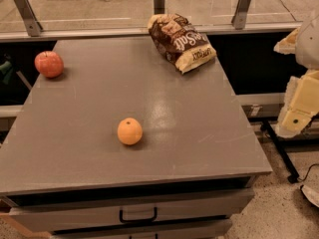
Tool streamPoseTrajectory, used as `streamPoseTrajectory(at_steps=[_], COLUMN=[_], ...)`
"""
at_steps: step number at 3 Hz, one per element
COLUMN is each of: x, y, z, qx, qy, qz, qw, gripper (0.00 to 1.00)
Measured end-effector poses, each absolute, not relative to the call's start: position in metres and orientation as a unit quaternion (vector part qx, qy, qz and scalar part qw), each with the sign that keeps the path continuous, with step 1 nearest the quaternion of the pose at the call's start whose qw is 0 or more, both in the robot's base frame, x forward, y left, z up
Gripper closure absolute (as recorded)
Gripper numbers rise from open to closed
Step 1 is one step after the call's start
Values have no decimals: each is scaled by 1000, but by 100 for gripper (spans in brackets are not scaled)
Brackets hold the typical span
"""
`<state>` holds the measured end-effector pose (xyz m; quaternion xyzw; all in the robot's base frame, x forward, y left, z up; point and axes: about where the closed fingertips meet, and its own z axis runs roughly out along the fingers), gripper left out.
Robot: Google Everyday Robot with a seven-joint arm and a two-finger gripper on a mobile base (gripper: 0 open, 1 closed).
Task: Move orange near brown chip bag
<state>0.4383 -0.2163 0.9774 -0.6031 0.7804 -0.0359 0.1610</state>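
Near edge: a drawer front (209,203) with a dark handle (138,216) is being seen below the grey worktop (199,133).

The orange (129,131) is being recorded sitting on the worktop, in the near half and a little left of centre. It is standing alone and is being touched by nothing.

The tool (298,101) is being noted at the right edge of the view, off the worktop's right side and above the speckled floor (271,208). It is cream-coloured and is being partly cut off by the frame. It is open. It is being seen well apart from the orange.

Farther back, a red apple (49,64) is being noted near the far left corner.

The brown chip bag (180,41) is being seen lying flat at the far right of the worktop, with one tan-yellow end pointing toward the near right. Bare worktop is lying between bag and orange, and the two are well apart.

Beyond the worktop, metal posts (242,6) of a glass barrier are being seen.
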Motion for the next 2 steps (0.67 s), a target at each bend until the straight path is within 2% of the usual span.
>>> streamPoseTrajectory(at_steps=[1,2], x=[438,440], y=[-213,-166], z=[976,956], qx=[-605,-633], qy=[778,751], qz=[-32,22], qw=[163,188], gripper=[0,0])
